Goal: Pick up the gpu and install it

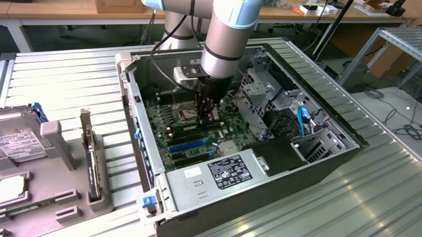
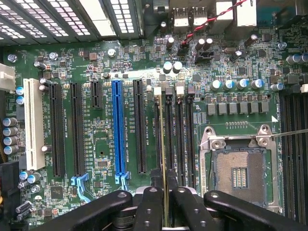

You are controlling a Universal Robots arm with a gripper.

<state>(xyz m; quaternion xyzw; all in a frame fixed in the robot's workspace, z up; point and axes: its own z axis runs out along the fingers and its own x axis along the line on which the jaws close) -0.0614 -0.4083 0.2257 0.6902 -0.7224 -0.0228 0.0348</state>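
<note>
In the wrist view a memory module [image 2: 162, 154] shows edge-on as a thin green stick, running along one of the black memory slots [image 2: 169, 134] beside the CPU socket [image 2: 238, 175]. My gripper [image 2: 163, 195] is shut on it, with black fingers [image 2: 149, 204] pressed on either side of its end. In the exterior view the gripper [image 1: 208, 114] points down inside the open computer case [image 1: 142, 148], low over the green motherboard [image 1: 165, 118]. Whether the stick touches the slot I cannot tell.
A blue slot [image 2: 118, 130], black slots and a white slot [image 2: 34, 122] lie beside the memory slots. The case also holds a power supply [image 1: 228, 173] and a metal drive cage [image 1: 264, 89]. At the exterior view's left, a grey rack [image 1: 66, 163] holds an upright dark card [image 1: 89, 148].
</note>
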